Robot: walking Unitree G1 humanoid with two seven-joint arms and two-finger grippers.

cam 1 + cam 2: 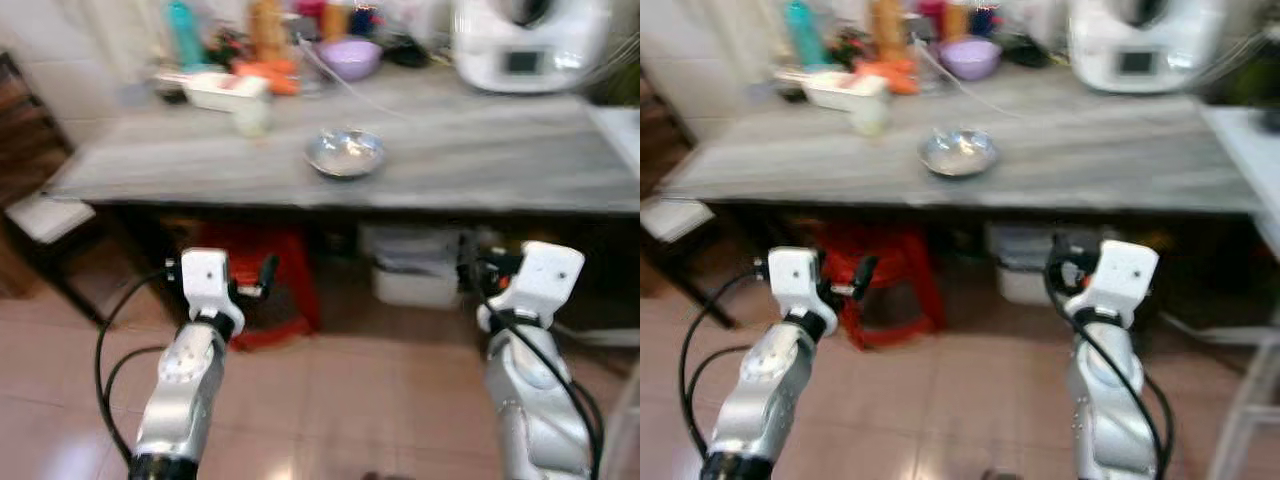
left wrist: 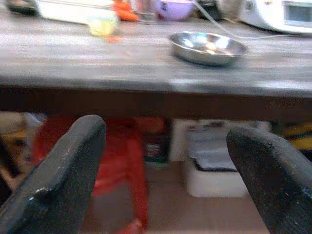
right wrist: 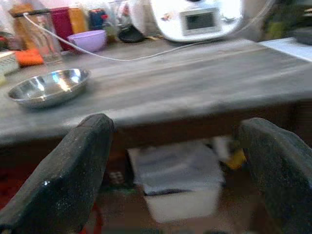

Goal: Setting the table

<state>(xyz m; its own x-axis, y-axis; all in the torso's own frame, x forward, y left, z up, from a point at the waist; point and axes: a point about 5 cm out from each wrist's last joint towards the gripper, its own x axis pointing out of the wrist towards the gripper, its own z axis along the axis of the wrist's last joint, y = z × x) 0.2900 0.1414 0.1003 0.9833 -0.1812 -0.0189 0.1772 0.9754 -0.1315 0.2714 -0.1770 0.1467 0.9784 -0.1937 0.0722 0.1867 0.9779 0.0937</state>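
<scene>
Ahead, in the left eye view, a steel bowl (image 1: 345, 153) sat on the grey wooden table (image 1: 480, 160), with both silver arms raised below the table's edge. Through the left wrist view, the left gripper (image 2: 165, 185) was spread wide, empty. Likewise the right gripper (image 3: 180, 185), in the right wrist view, gaped, holding nothing, the bowl well beyond it.
</scene>
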